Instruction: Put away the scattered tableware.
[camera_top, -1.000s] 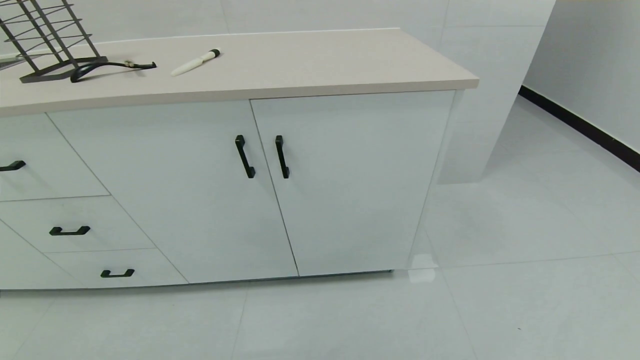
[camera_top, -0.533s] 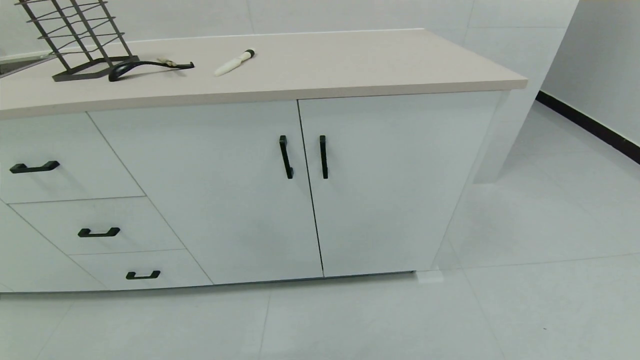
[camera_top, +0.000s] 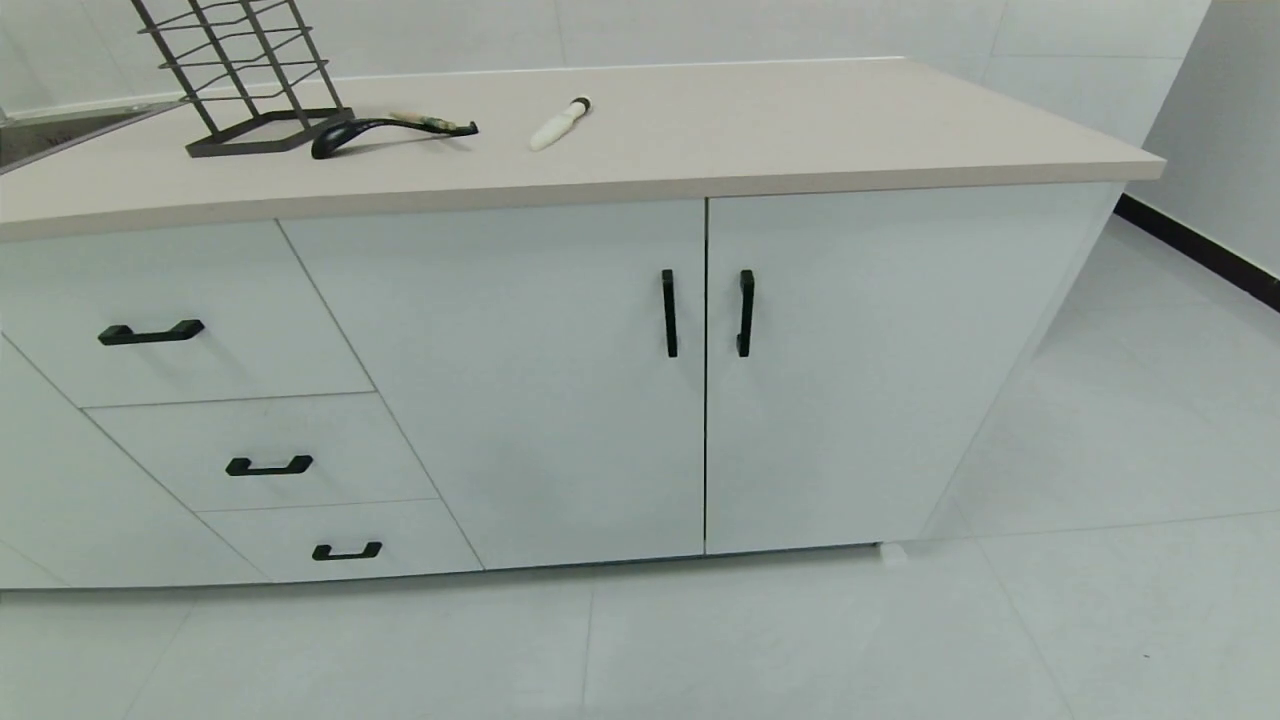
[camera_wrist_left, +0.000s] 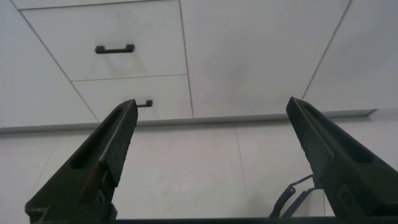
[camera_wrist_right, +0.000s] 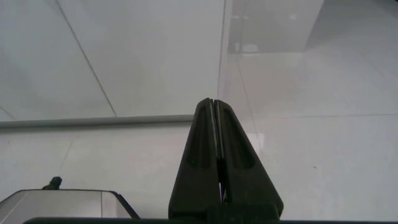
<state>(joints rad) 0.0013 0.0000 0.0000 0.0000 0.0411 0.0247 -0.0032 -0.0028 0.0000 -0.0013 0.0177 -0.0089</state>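
Beige counter over white cabinets, tableware loose on top.
Black ladle lies just beside the wire rack base; a white utensil lies near it, apart. Left gripper hangs low before the drawers, fingers spread wide, holding nothing. Right gripper hangs above the floor, fingers pressed together, empty.

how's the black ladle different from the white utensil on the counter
The black ladle is dark and curved; the white utensil is pale and straight. The ladle looks longer than the utensil. The ladle lies right beside the wire rack; the utensil lies apart, farther toward the robot's right. Both lie flat on the counter.
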